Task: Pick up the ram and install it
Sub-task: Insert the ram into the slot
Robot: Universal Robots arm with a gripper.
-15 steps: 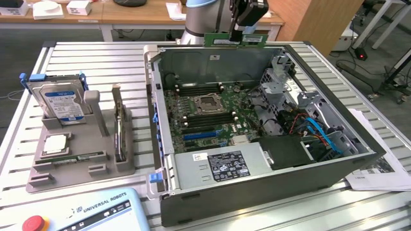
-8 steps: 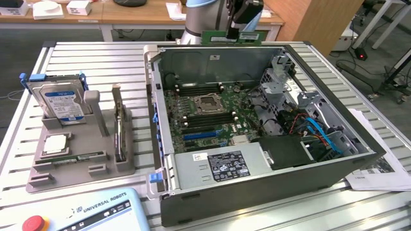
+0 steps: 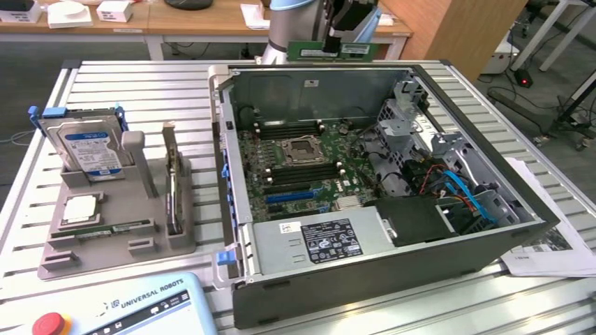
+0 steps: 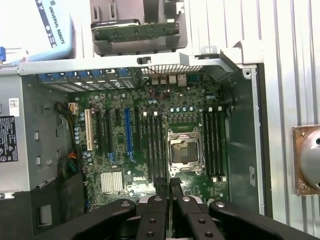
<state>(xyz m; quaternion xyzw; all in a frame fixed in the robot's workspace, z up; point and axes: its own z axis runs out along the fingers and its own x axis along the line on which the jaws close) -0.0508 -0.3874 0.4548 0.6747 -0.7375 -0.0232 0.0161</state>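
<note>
A slatted silver metal desk (image 3: 139, 91) carries a large open grey computer case (image 3: 373, 269) lying on its side, its green motherboard (image 3: 298, 167) exposed. To the exterior view's left of the case stands a grey plastic parts holder (image 3: 121, 241) with a boxy hard drive bearing a blue-white label (image 3: 88, 150) upright in it. Wooden workbenches (image 3: 186, 24) and a grey floor lie behind the desk. The black two-finger gripper (image 3: 331, 46) hangs in the air over the case's far edge, clenched on the ram (image 3: 359, 50), a long, thin green circuit-board stick with a white label, held level and clear of the motherboard. In the wrist view the fingers (image 4: 161, 187) sit nearly together above the motherboard's slots.
</note>
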